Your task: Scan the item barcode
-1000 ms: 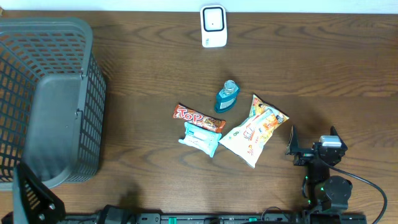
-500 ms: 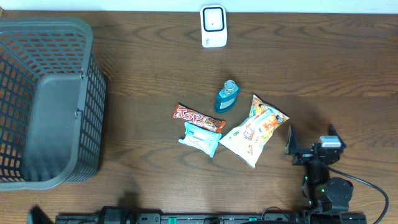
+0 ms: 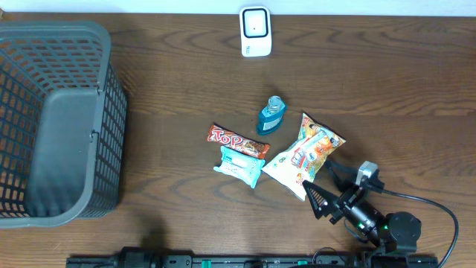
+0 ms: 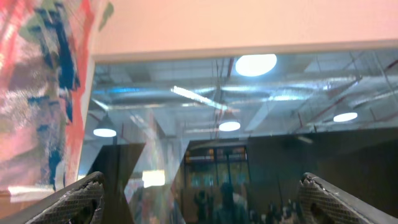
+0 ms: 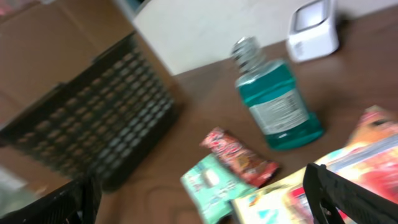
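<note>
Dark brown wood grain covers the desk (image 3: pixel 416 82), and the goods lie in a loose cluster at its middle, nearer the front edge than the far one. A teal mouthwash bottle (image 3: pixel 272 115) stands upright with its cap on top, and a red and orange candy bar wrapper (image 3: pixel 238 141) is just in front of it. A pale green and white packet (image 3: pixel 241 166) touches that wrapper's front side, and an orange and white snack bag (image 3: pixel 305 156) lies to their right. A small white barcode scanner (image 3: pixel 255 31) stands at the far edge, well apart from the cluster, with the bottle and bare wood between. A grey plastic lattice basket (image 3: pixel 59 112) fills the left edge. The right end effector (image 3: pixel 325 187) sits by the front edge, angled at the snack bag's front corner, fingers spread wide with nothing between them. The left end effector (image 4: pixel 200 198), outside the overhead view, points up at ceiling lamps (image 4: pixel 255 64), equally wide and empty. A second ago the right arm stood further right, fingers facing the far edge; it has since swung in toward the bag. A dark piece of the left arm then showed at the front left corner and is gone. Goods and scanner have not moved.
</note>
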Controlling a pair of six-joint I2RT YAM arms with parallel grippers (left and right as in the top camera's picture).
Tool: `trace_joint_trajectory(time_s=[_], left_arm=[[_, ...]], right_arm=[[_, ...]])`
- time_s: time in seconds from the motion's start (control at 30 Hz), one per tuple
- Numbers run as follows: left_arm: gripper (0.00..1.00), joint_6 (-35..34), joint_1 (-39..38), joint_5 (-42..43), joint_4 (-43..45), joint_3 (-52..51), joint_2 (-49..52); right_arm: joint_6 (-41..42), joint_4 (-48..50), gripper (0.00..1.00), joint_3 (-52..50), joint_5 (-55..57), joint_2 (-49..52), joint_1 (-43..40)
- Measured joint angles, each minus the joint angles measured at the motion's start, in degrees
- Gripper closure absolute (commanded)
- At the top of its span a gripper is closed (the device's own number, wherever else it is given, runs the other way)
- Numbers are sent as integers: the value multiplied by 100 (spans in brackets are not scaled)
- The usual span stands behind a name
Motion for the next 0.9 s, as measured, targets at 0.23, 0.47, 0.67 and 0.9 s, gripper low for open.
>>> trace_joint_trajectory(time_s=[0.23, 0.47, 0.67, 0.9], left_arm=[[2, 2, 0, 0, -111, 144, -227], [2, 2, 0, 0, -149, 155, -227], [2, 2, 0, 0, -146, 155, -227], [2, 26, 0, -31, -103, 118, -227]], right_arm=[[369, -9, 1, 0, -562, 0, 0], [555, -48, 1, 0, -603, 0, 0], [608, -461, 2, 87, -275, 11, 0], [15, -3115, 1, 1790, 1121, 651, 0]])
